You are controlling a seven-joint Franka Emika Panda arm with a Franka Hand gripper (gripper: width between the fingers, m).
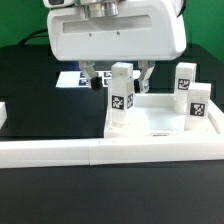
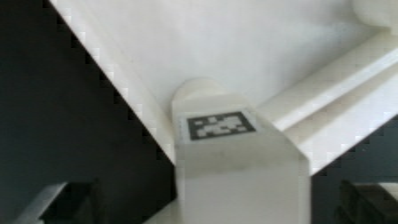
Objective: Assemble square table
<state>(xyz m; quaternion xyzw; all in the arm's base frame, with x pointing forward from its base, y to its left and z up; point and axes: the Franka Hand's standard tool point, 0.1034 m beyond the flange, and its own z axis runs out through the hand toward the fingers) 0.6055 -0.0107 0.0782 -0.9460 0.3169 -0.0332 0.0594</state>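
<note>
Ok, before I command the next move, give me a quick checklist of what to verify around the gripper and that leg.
1. Leg in the gripper: the leg stands directly under it, but the fingertips are still open on either side of it. Not yet.
2. Leg upright: it looks vertical in the exterior view. Ok.
3. Leg seated in the tabletop: its base meets the slab near the corner toward the exterior view's left; engagement is not visible. Cannot tell.
4. Tag readable: the tag on the leg is sharp in the wrist view. Ok.
5. Other legs clear: two more legs stand apart at the exterior view's right. Ok.
</note>
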